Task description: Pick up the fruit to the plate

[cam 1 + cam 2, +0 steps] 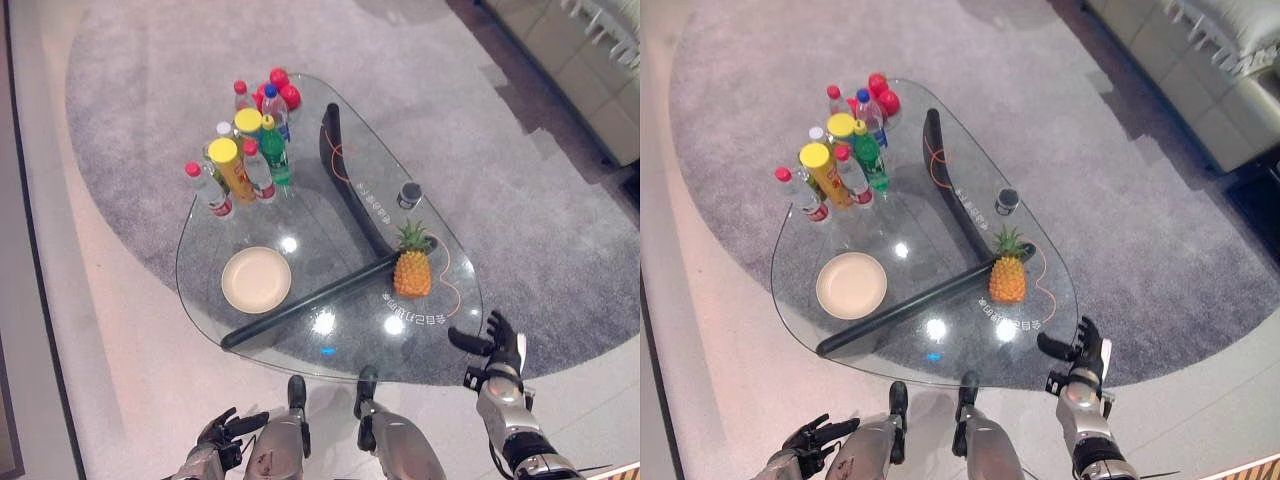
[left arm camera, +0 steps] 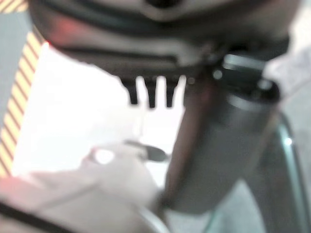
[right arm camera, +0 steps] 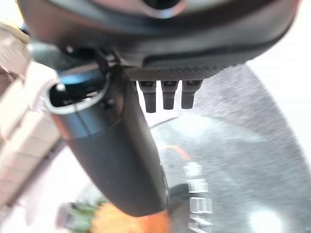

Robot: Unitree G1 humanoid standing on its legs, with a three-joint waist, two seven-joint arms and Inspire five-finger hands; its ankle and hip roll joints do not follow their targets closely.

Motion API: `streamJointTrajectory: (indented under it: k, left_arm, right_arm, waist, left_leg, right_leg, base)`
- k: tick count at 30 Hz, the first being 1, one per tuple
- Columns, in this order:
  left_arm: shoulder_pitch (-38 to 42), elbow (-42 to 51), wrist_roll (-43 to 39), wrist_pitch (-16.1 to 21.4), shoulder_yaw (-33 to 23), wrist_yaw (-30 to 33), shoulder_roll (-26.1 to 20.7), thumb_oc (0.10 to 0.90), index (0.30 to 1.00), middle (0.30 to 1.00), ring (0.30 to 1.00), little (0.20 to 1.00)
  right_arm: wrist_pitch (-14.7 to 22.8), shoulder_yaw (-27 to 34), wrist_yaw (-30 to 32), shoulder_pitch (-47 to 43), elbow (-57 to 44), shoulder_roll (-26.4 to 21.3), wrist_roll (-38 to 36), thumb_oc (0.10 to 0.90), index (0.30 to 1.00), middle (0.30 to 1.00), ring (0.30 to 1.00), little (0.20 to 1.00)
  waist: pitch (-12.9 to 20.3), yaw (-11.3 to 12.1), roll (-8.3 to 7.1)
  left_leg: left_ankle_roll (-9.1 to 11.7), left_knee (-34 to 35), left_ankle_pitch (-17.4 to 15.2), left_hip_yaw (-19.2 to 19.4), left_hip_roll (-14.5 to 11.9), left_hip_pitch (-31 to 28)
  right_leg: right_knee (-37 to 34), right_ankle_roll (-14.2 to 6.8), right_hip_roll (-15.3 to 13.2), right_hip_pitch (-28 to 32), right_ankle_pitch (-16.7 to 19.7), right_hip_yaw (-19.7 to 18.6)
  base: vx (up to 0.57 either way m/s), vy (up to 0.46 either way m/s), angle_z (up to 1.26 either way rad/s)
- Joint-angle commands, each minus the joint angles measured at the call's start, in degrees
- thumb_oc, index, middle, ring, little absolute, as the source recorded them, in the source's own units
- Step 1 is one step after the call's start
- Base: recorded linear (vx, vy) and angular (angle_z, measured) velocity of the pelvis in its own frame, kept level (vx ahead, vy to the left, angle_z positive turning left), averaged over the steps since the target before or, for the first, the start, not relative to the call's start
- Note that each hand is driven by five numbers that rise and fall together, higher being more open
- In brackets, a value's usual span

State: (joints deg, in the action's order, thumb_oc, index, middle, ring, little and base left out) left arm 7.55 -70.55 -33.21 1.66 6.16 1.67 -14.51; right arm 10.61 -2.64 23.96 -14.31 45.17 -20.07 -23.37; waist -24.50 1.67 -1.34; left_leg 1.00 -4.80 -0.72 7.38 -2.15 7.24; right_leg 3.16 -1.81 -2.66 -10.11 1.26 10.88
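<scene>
A pineapple (image 1: 412, 265) stands upright on the right part of the glass table (image 1: 330, 190), by the dark table leg. A cream plate (image 1: 256, 280) lies empty on the table's left front part. My right hand (image 1: 497, 345) hovers open just off the table's near right edge, a short way from the pineapple (image 3: 116, 222), fingers straight and thumb (image 3: 119, 155) spread. My left hand (image 1: 226, 428) hangs low by the near edge of the scene, below the table's front rim, fingers relaxed and holding nothing.
Several bottles and yellow-lidded cans (image 1: 240, 160) cluster at the table's far left, with red round things (image 1: 282, 88) behind them. A small dark cup (image 1: 409, 193) stands beyond the pineapple. A grey round rug (image 1: 480, 180) lies under the table; a pale sofa (image 1: 1200, 60) at far right.
</scene>
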Motion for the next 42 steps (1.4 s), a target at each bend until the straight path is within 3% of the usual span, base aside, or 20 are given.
streamJointTrajectory:
  k: [1,12,25,33,42]
  left_arm:
    - [-1.8,-0.6,-2.1,0.8,2.5,-0.6,-1.9,0.800,0.900,0.900,0.900,0.900]
    - [-0.1,4.2,-7.0,2.4,4.8,-1.0,-2.6,0.800,0.900,0.900,0.900,0.900]
    - [-0.2,11.2,-9.6,0.7,7.5,1.9,-2.5,0.800,0.900,0.900,0.900,0.900]
    - [0.3,13.3,-10.8,0.1,8.2,2.4,-3.0,0.800,0.900,0.900,0.900,0.900]
    - [0.7,14.2,-11.7,0.5,9.7,2.2,-3.1,0.800,0.900,0.900,0.900,0.900]
  right_arm:
    - [4.6,2.2,4.2,-1.9,-8.1,-5.5,-2.1,0.800,0.900,0.900,0.900,0.900]
    - [4.1,2.3,12.5,-13.0,-18.0,-8.4,1.0,0.800,0.900,0.900,0.900,0.900]
    - [3.5,0.5,14.4,-22.3,-19.0,-9.9,-1.3,0.800,0.900,0.900,0.900,0.900]
    - [-1.8,-1.8,19.9,-25.8,-15.5,-11.1,1.0,0.800,0.900,0.900,0.900,0.900]
    - [-4.4,-4.7,22.4,-29.7,-9.2,-13.5,0.1,0.800,0.900,0.900,0.900,0.900]
  waist:
    - [0.3,1.2,-0.79]
    - [-5.3,1.7,0.81]
    - [-5.3,3.2,1.39]
    - [-5.3,3.9,1.73]
    - [-5.3,4.9,2.20]
  left_leg:
    - [-0.5,-8.1,-2.4,-1.1,3.4,5.9]
    - [-1.4,-11.6,-2.6,-0.2,4.1,13.0]
    - [-2.2,-11.1,-1.8,0.1,5.0,19.9]
    - [-2.4,-11.2,-1.7,0.0,5.3,21.7]
    - [-2.5,-11.5,-1.8,-0.7,5.6,23.6]
  right_leg:
    - [9.3,-2.6,-1.7,-3.1,-1.7,-1.8]
    - [12.8,-2.3,-1.6,-10.4,-1.6,-1.3]
    - [13.7,-2.4,-0.9,-17.8,-1.1,-1.0]
    - [14.0,-2.6,-1.2,-19.6,-0.8,-0.3]
    - [14.4,-2.9,-1.9,-21.8,-0.1,0.6]
  base:
    - [-0.06,0.003,0.02]
    - [-0.05,0.031,0.03]
    - [-0.01,0.026,0.01]
    - [0.00,0.039,0.01]
    - [0.01,0.008,0.05]
